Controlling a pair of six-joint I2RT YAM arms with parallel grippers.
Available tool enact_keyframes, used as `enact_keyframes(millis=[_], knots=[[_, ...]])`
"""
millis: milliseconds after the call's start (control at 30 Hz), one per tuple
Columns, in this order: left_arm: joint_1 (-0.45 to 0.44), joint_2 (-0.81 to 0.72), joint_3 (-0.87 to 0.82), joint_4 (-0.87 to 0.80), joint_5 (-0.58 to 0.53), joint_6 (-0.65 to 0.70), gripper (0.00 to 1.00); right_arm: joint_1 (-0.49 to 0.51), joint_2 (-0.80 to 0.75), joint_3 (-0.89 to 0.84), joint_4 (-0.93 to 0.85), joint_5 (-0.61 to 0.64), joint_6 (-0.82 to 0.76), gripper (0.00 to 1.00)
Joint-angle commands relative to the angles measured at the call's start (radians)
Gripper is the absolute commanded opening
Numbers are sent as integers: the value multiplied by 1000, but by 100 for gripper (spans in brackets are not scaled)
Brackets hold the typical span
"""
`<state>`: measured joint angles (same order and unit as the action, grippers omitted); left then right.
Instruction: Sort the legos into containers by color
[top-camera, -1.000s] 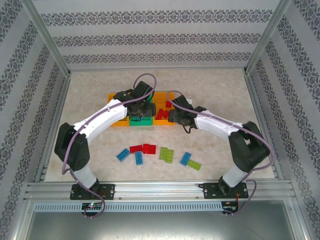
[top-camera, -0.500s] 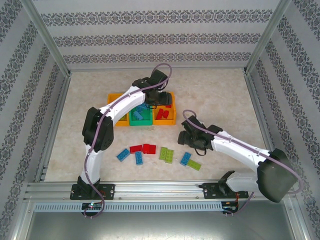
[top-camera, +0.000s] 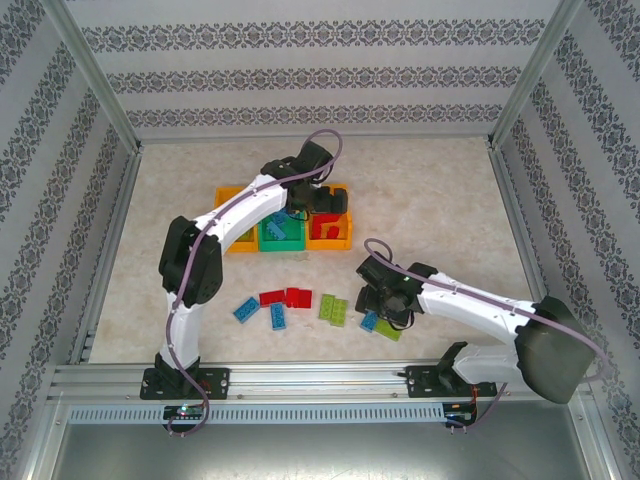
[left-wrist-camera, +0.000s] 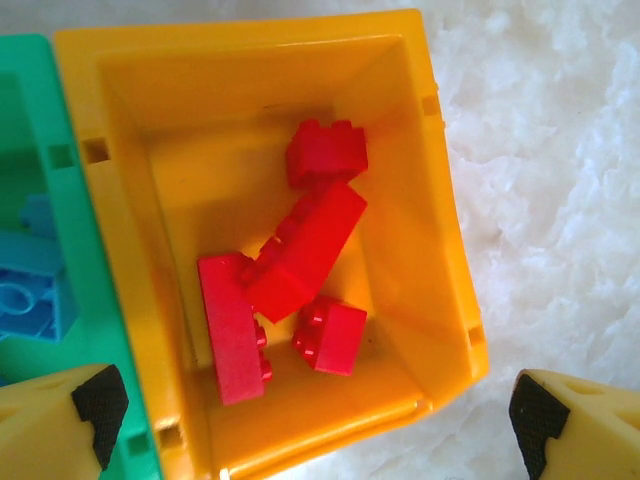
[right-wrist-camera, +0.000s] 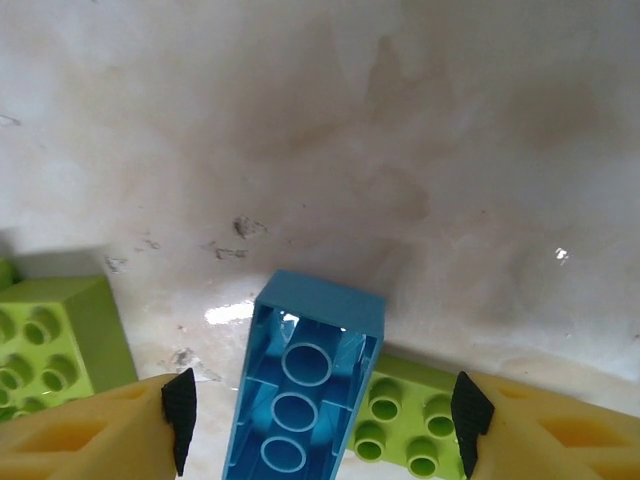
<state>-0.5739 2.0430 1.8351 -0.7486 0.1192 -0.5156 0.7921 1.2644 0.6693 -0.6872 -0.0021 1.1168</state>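
We see the left pincer newly apart over binned red legos; the right pincer, apart, now straddles a blue lego.

Walls papered in grey damask bands. Tabletop mottled beige, evenly lit. Aluminium frame rails along near edge.

The red legos and orange bin are smooth, glossy plastic; the mottled tabletop shows a slight sheen.

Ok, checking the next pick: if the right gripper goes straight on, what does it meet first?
Probably the blue lego, lying hollow side up, centred under the open right gripper.
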Motion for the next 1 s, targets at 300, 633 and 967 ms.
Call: enact_keyframes(millis=[300,633,967], knots=[[10,-239,-200,61,-99,45,100,13,70,26,15,1,25,62],[39,-333,-342,81,-126,33,99,13,141,74,25,23,-3,47],[95,-452,-476,76,-182,19,99,5,144,176,33,109,-64,29]])
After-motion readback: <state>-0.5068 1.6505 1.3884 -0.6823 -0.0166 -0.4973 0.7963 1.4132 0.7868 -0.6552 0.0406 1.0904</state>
